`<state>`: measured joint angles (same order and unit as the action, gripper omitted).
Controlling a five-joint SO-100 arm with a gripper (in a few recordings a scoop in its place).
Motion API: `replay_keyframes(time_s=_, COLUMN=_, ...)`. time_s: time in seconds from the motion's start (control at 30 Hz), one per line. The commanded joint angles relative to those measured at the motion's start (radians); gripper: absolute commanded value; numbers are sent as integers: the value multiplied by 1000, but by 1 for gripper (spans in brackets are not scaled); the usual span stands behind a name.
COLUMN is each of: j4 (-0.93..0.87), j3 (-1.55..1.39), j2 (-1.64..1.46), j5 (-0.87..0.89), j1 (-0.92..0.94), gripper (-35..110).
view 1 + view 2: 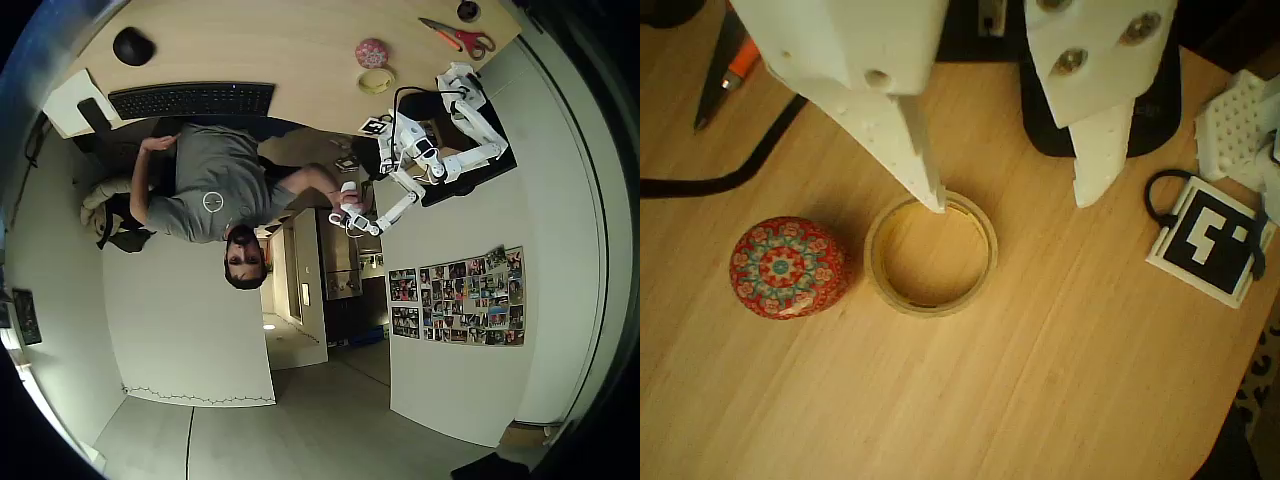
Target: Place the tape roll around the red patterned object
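Note:
The tape roll [930, 298] lies flat on the wooden table as a pale cream ring with a wide open centre. It is also in the overhead view [377, 80]. Just left of it, a small gap away, sits the red patterned object [788, 267], a round ball with a floral pattern, also visible from overhead [371, 52]. My gripper [1012, 203] hangs open above the roll. Its left fingertip [935, 198] points at the ring's far rim and its right fingertip [1092, 190] is off to the ring's right. Nothing is held between them.
A black-and-white marker tag [1210, 240] lies right of the roll, and a black mat [1140, 125] lies behind the gripper. Red-handled scissors [462, 38] lie near the table corner. A black cable [730, 175] crosses at the left. A keyboard [190, 98], a mouse [132, 45] and a person [215, 185] are further along the table.

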<state>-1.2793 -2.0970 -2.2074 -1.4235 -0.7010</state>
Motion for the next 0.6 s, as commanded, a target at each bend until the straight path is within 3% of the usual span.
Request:
replay_keyframes(time_s=0.0, j4=166, j3=107, j2=101, j5=6, j1=41, gripper=30)
replay_keyframes(time_s=0.57, j4=173, j3=51, j2=120, j5=-2, j1=18, gripper=29)
